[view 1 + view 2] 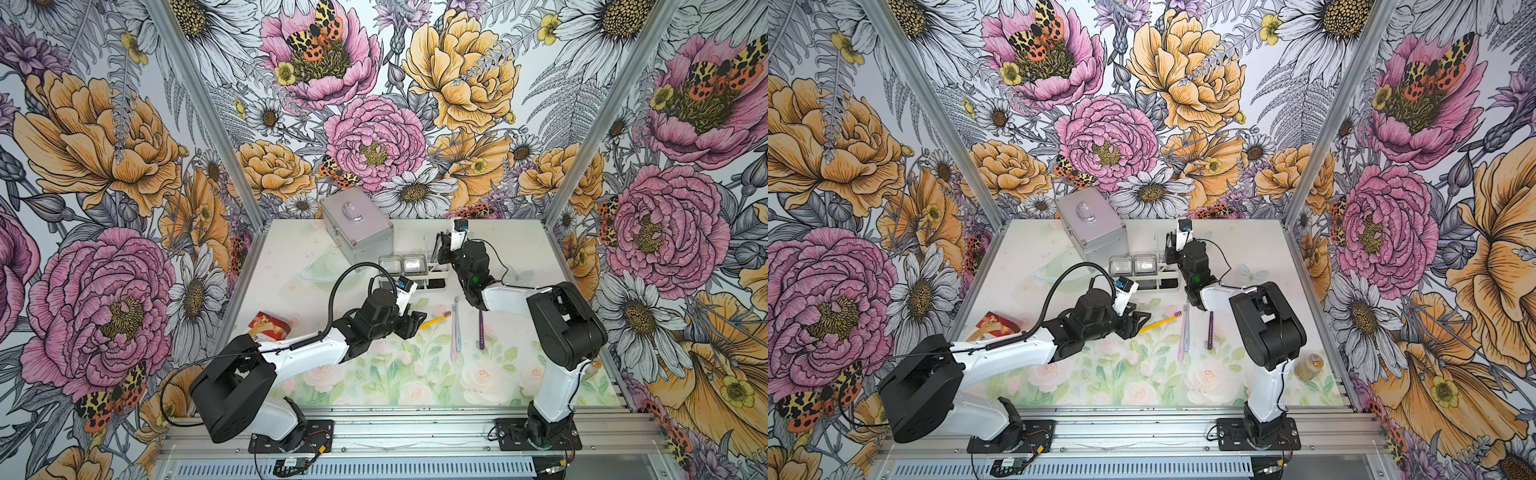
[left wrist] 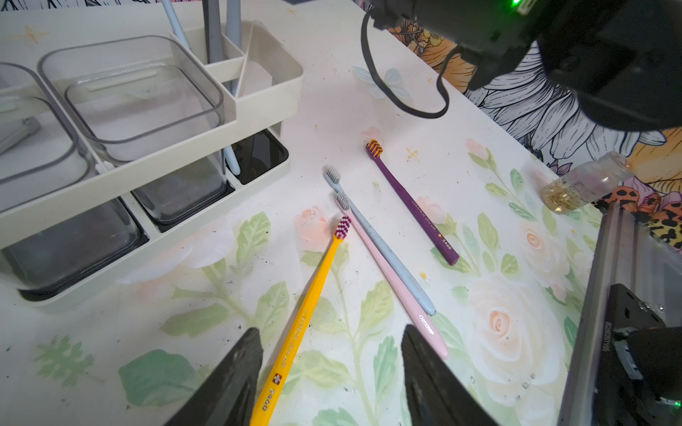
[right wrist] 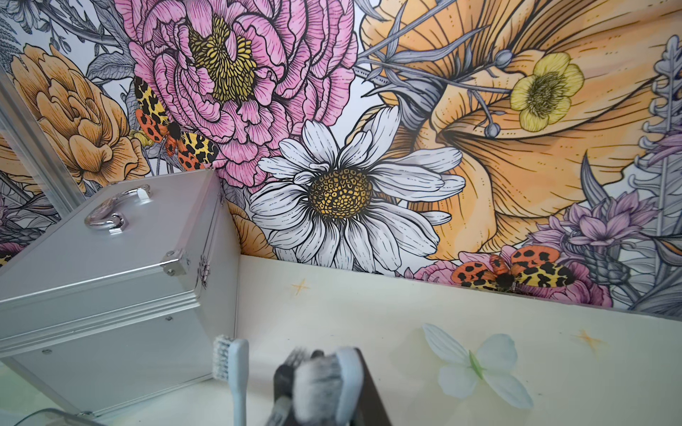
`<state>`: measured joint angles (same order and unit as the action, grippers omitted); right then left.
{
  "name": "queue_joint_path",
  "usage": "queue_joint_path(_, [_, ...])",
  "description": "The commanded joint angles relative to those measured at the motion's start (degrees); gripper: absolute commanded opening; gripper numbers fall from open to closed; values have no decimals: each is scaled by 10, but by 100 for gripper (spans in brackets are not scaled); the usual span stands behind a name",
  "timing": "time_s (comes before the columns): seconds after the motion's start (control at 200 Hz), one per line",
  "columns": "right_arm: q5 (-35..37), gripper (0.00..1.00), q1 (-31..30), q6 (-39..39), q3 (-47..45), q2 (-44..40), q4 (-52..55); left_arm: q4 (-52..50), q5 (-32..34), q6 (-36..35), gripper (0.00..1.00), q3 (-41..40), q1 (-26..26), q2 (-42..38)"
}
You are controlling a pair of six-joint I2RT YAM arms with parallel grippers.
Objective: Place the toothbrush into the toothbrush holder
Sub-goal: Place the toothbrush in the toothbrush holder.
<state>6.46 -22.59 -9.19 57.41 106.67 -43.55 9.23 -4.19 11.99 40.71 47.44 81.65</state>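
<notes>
Floral tabletop (image 2: 332, 92): left tool (image 2: 332, 330) part open above yellow toothbrush (image 2: 309, 306); right tool (image 1: 441, 248), grip unclear.

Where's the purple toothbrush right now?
In a top view the purple toothbrush lies flat on the floral mat, on the robot's right side, just right of the blue toothbrush and pink toothbrush, nearer the robot than the toothbrush holder.

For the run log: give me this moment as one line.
left gripper open above yellow toothbrush | right gripper at holder, grip unclear
</notes>
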Motion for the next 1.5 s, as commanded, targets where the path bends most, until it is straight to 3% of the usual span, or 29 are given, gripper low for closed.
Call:
queue_joint_path(0.0, [8,20,-5,-14,-3,3,-10,0,-9,-1,62,8,-2,1])
queue_joint_path(0.49, [16,26,-7,-14,4,6,4,0,-9,0,62,10,-3,6])
queue_joint_path(0.821, [23,38,-9,-1,3,-6,11,0,-12,0,62,9,-2,4])
queue_joint_path(1.026, [77,49,-11,14,-13,-39,14,-5,-4,-3,62,9,-2,2])
queue_joint_path(1.306, [129,54,-12,14,-14,-120,86,-63,52,-12,63,30,8,5])
queue_joint_path(1.496, [155,54,-12,4,-15,-164,131,-132,147,-34,64,67,42,22])
